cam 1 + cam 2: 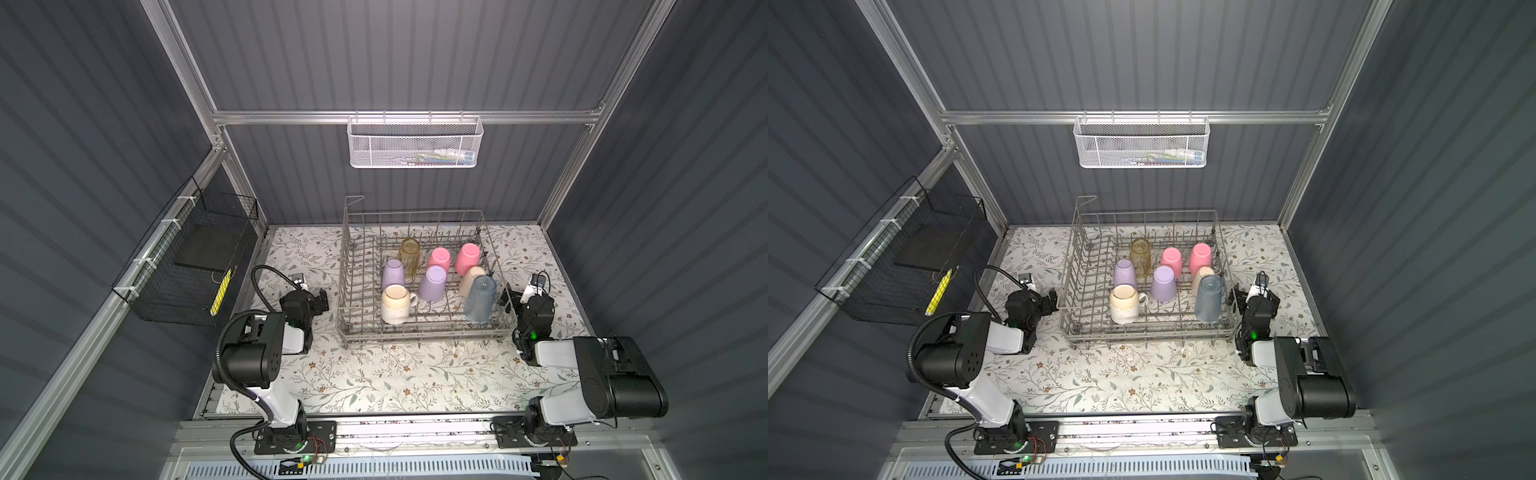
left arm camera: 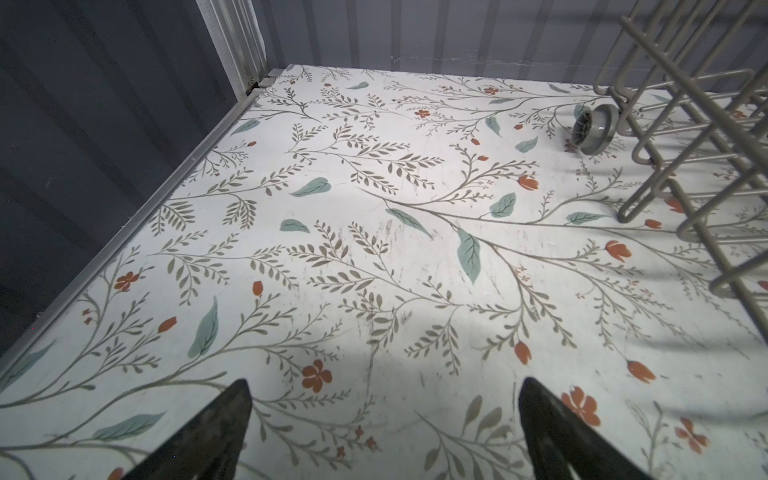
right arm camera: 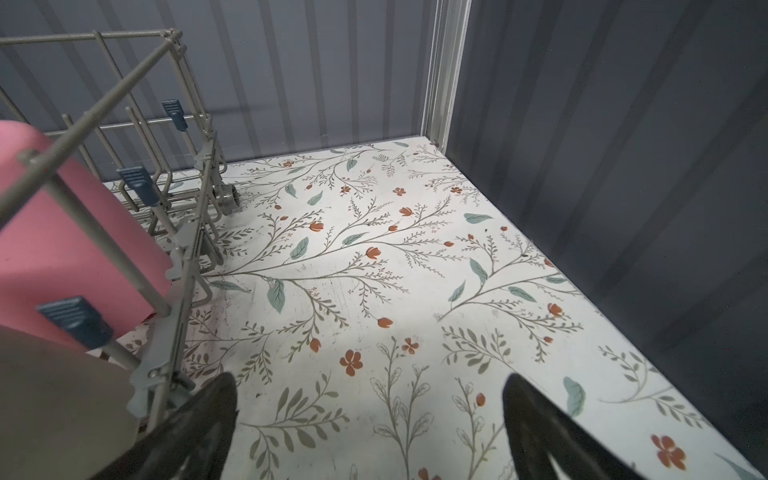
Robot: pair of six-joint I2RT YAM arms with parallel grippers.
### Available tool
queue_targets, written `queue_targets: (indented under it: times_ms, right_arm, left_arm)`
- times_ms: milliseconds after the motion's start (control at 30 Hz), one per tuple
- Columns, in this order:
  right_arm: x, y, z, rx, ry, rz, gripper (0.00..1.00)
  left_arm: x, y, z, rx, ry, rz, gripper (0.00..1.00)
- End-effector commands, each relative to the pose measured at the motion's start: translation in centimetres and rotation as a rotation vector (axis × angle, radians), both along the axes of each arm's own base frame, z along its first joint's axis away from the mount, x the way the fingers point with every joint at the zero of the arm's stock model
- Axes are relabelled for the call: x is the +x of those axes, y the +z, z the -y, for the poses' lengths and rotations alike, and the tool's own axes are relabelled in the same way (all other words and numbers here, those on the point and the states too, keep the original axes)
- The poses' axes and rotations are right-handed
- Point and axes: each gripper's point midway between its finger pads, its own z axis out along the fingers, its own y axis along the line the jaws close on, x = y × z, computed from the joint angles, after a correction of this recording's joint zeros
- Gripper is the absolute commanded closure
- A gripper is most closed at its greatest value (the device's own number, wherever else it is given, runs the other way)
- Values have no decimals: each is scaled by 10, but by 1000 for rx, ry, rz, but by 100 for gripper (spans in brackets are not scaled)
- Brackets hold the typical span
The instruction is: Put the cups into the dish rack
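The grey wire dish rack [image 1: 419,332] [image 1: 1142,332] stands on the table's far half. All the cups sit inside it: a yellow tumbler [image 1: 409,253], two pink cups [image 1: 439,259] [image 1: 467,257], two lilac cups [image 1: 392,274] [image 1: 432,282], a beige cup [image 1: 471,280], a blue tumbler [image 1: 481,299] and a cream mug [image 1: 395,305]. My left gripper [image 1: 322,299] [image 2: 384,386] is open and empty beside the rack's left side. My right gripper [image 1: 508,297] [image 3: 370,380] is open and empty by its right side, next to the blue tumbler.
A white mesh basket [image 1: 415,145] hangs on the back wall. A black wire basket [image 1: 187,266] is fixed to the left wall. The floral table surface [image 1: 395,374] runs in front of the rack. A rack wheel [image 2: 592,129] rests on the table.
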Motion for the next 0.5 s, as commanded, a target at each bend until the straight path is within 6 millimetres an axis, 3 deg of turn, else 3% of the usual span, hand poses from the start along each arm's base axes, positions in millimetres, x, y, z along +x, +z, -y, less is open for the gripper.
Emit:
queue_targets:
  times_ms: [0, 467]
  right_arm:
    - [7, 12, -5, -1, 22, 41, 1]
    - [7, 11, -5, -1, 22, 38, 1]
  left_arm:
    - [4, 4, 3, 23, -9, 16, 0]
    - [6, 3, 6, 50, -7, 1, 0]
